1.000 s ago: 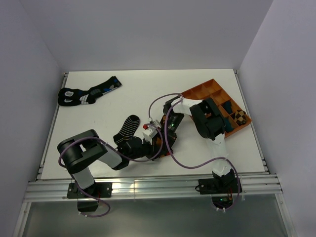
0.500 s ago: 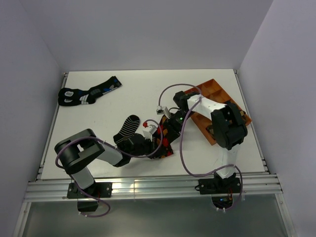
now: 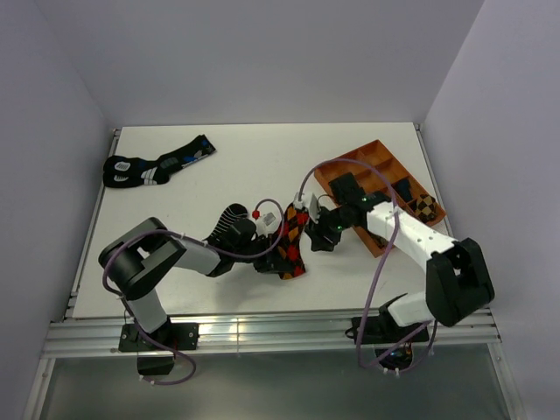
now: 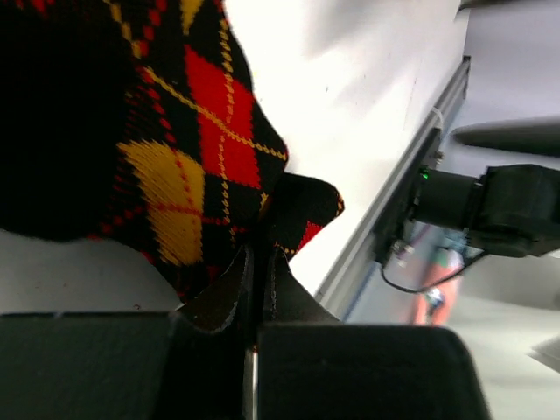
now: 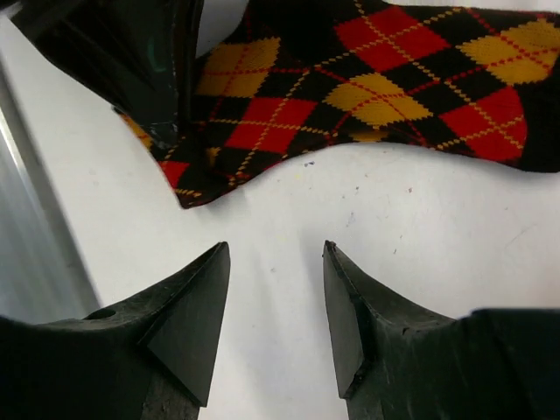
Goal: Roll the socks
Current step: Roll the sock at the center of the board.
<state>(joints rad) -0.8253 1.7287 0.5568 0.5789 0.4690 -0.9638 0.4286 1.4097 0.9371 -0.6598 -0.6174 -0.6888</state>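
The left fingers [image 4: 256, 293] are pressing together with no gap between them, pinching a folded corner of the argyle sock [image 4: 197, 131] right at their tips. The rest of that sock is spreading out ahead of them and off to one side, lying flat on the desk [image 5: 350, 219]. The right fingers [image 3: 310, 233] are standing apart and holding nothing. They are hovering over bare desk, with the sock's wavy edge lying just beyond their tips and not yet between them. The striped ankle sock [image 3: 230, 218] is lying behind the left fingers, partly hidden under that arm; whether it is touching the argyle sock I cannot tell.

The argyle sock is looking like thin, limp knit: light, soft, and in no danger of breaking. It is probably going to sag, stretch and fold wherever it is not supported, rather than holding a shape. A shallow pinch risks catching only the top layer and letting the lower one slide away. The better hold is probably the edge just ahead of the right fingertips, taken through the full thickness. Gripping close to the left fingers' corner should keep the cloth between the two holds taut enough to turn over evenly.
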